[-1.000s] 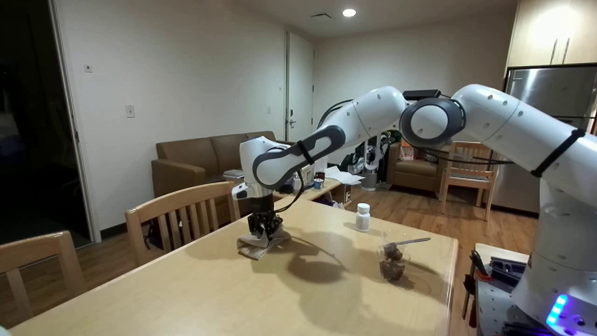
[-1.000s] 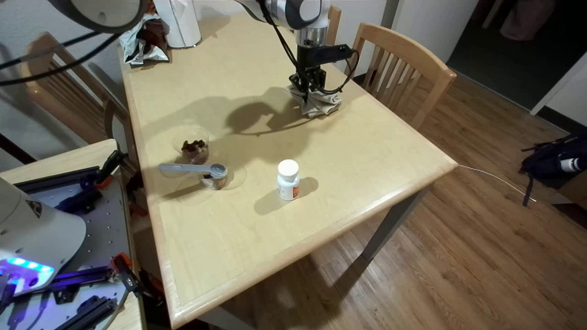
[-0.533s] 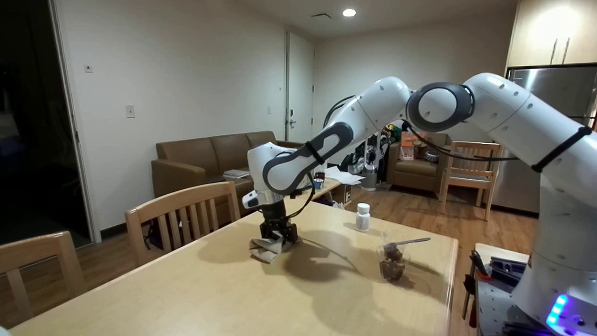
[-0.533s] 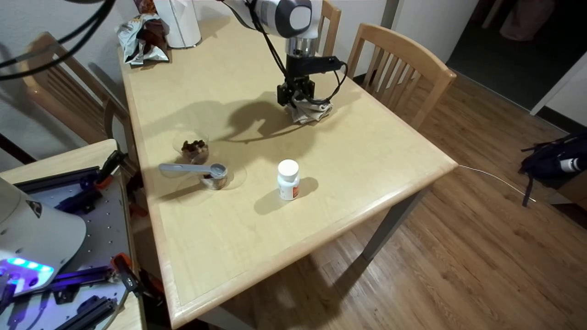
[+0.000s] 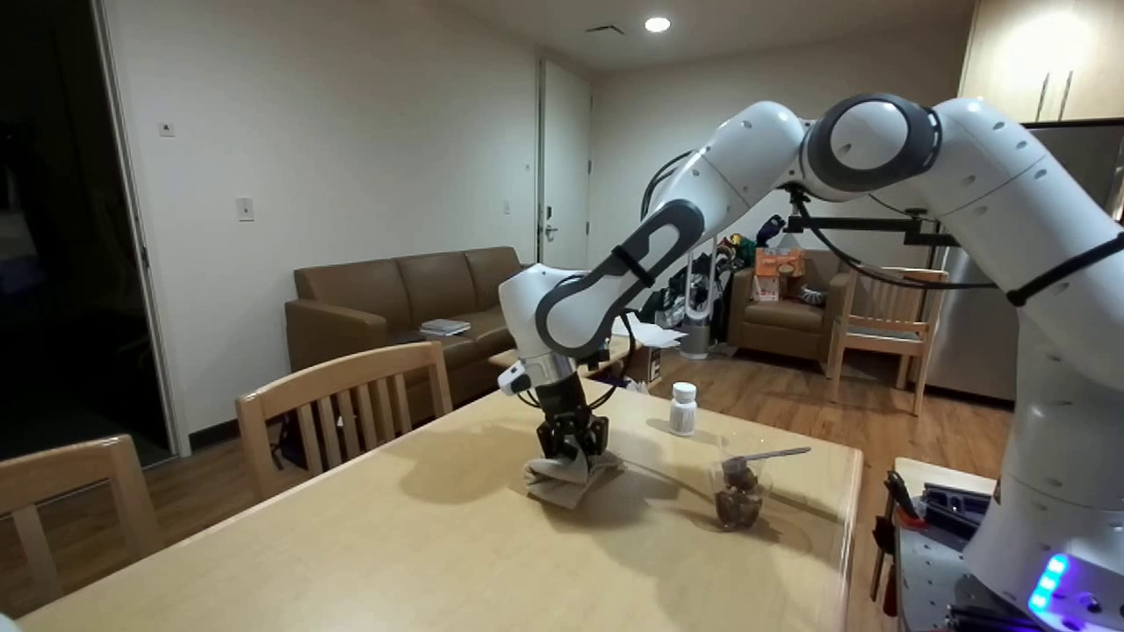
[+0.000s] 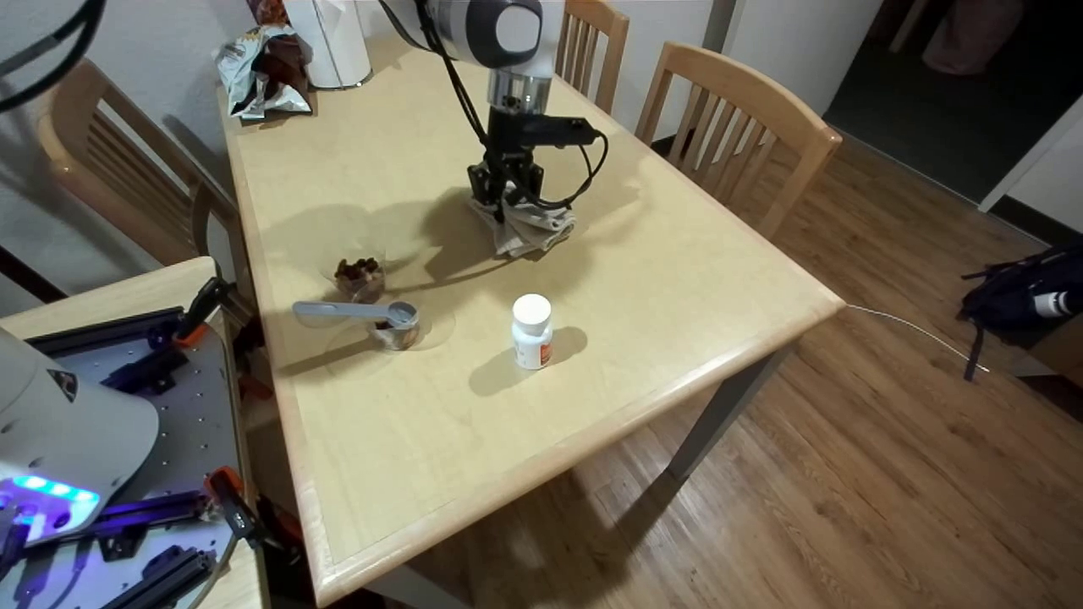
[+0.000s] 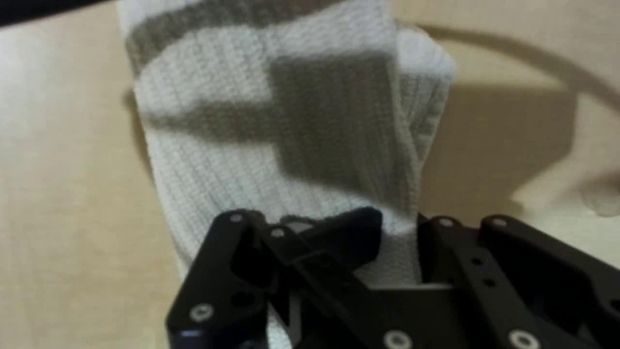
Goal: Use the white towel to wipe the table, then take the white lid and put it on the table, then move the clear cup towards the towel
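Note:
A whitish ribbed towel (image 5: pixel 555 483) lies bunched and folded on the table under my gripper (image 5: pixel 575 452); the towel also shows in an exterior view (image 6: pixel 535 230) and fills much of the wrist view (image 7: pixel 218 165). My gripper (image 7: pixel 399 237) is shut on a fold of the towel, which sits between the fingers. The fingertips are partly hidden by cloth in the exterior views. A white bottle (image 6: pixel 531 347) stands upright with its white lid (image 6: pixel 531 311) on it. Two clear cups with dark contents stand close together, a farther cup (image 6: pixel 362 283) and a nearer cup (image 6: pixel 396 336).
A grey scoop (image 6: pixel 351 310) lies across the nearer cup. A foil bag (image 6: pixel 266 72) and a white roll (image 6: pixel 334 42) stand at the table's far end. Wooden chairs (image 5: pixel 351 404) line the table's sides. The table (image 6: pixel 474 440) has a rounded wooden edge.
My gripper has dragged the towel across the table toward the cups and the robot's base. The arm has folded up higher. Bottle, cups and scoop have not moved.

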Robot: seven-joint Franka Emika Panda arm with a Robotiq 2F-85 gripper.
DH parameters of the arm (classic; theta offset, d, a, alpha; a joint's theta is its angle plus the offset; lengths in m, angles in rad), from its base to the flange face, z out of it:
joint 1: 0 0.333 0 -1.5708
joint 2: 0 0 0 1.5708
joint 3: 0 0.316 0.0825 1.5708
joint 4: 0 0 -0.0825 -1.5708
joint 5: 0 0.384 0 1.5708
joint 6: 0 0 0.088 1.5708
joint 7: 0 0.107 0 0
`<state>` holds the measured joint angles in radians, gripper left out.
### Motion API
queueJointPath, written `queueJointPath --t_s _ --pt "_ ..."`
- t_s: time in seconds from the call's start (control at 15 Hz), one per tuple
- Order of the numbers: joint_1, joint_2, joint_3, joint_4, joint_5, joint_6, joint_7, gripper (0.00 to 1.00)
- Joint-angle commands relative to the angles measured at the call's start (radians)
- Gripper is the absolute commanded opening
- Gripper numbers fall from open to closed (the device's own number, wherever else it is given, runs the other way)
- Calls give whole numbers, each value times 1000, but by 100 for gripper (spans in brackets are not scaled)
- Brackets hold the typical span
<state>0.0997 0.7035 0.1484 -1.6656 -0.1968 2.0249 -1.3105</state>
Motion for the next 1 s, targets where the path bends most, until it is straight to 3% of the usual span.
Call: queueJointPath --t_s 0.0,0.4,0.93 --pt "-10 -164 37 -197 18 2 11 3" --pt "-24 -240 49 -305 50 25 -12 3" --pt "-63 -195 45 -301 105 42 -65 3"
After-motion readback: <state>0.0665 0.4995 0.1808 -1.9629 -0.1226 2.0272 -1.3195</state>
